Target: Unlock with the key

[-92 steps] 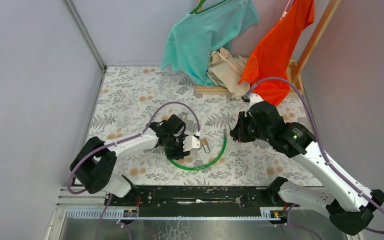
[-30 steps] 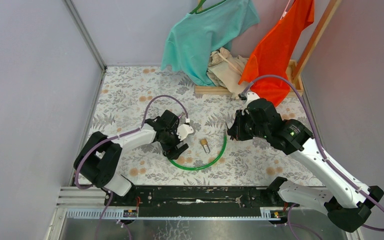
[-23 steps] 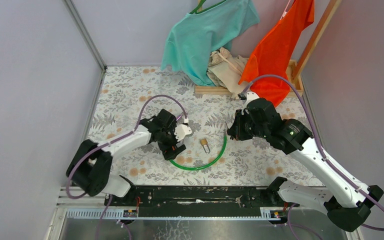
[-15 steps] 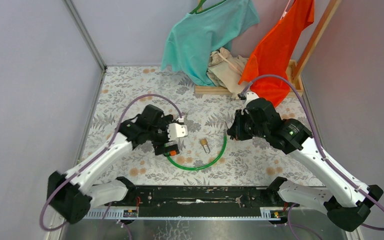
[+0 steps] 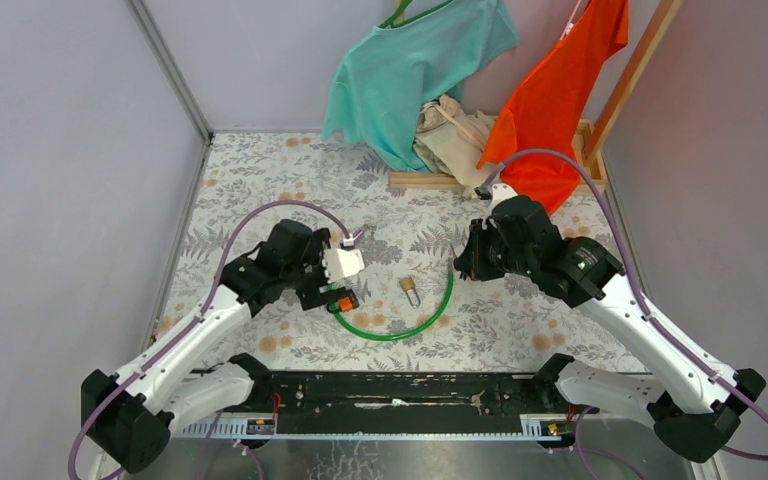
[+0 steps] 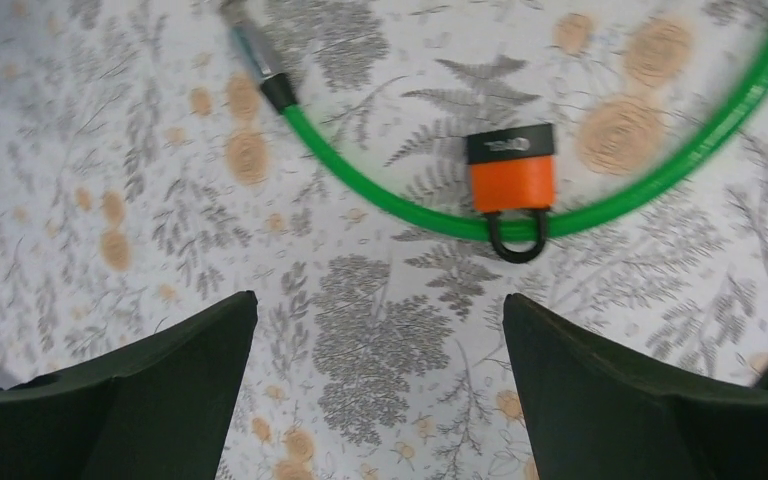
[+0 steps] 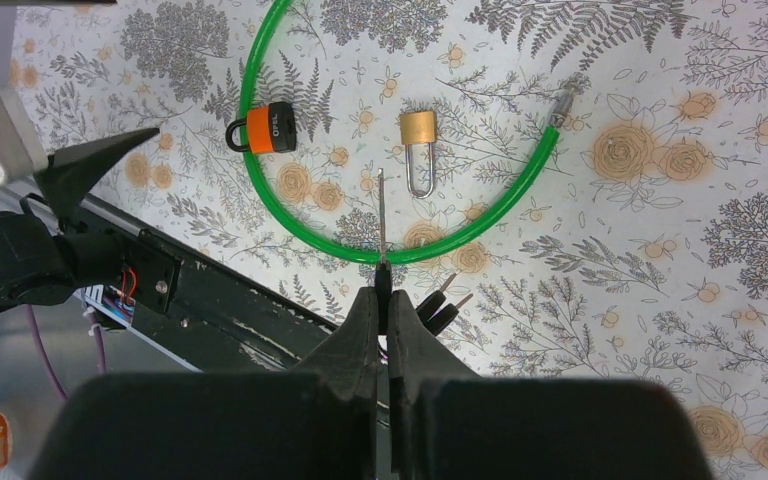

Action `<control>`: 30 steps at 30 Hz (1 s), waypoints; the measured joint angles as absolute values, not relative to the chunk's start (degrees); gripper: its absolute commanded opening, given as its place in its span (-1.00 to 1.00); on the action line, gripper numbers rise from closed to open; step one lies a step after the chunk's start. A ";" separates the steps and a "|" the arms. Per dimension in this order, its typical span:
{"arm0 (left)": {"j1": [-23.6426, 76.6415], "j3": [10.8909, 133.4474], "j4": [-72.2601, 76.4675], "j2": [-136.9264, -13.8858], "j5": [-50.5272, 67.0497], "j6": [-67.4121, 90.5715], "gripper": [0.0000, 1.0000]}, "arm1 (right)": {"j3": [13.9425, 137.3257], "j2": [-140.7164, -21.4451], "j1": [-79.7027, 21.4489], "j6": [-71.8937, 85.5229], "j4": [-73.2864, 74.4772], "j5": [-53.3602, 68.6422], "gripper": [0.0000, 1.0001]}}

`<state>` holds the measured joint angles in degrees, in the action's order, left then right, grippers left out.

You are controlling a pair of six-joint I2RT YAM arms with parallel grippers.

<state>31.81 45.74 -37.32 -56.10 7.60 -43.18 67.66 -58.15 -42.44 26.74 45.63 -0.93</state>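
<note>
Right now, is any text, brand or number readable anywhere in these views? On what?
No text reads cleanly.
Black band of the orange padlock: one short pale word, too blurred to read in either wrist view.
On the brass padlock: no marking visible.

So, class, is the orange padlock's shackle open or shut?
Shut: the orange padlock has both shackle ends seated in its body and lies on top of the green cable.
</note>
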 measured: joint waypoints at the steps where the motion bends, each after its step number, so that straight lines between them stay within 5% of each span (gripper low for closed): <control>1: 31.81 45.69 -38.26 -56.12 8.84 -43.83 0.99 | 67.66 -58.26 -42.44 26.74 45.63 -0.91 -1.00; 8: 31.81 39.57 -43.20 -52.95 19.18 -56.21 0.95 | 67.99 -59.05 -42.44 26.74 45.63 -0.93 -1.00; 13: 31.81 33.17 -46.44 -51.96 23.16 -67.51 0.65 | 68.42 -59.05 -42.44 26.70 45.60 -0.97 -1.00; 30: 31.83 27.18 -41.25 -55.44 24.40 -85.58 0.31 | 68.40 -58.65 -42.44 26.65 45.58 -1.04 -1.00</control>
<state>31.83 27.18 -41.25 -55.44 24.40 -85.58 68.40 -58.65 -42.44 26.65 45.58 -1.04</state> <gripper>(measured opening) 0.662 0.023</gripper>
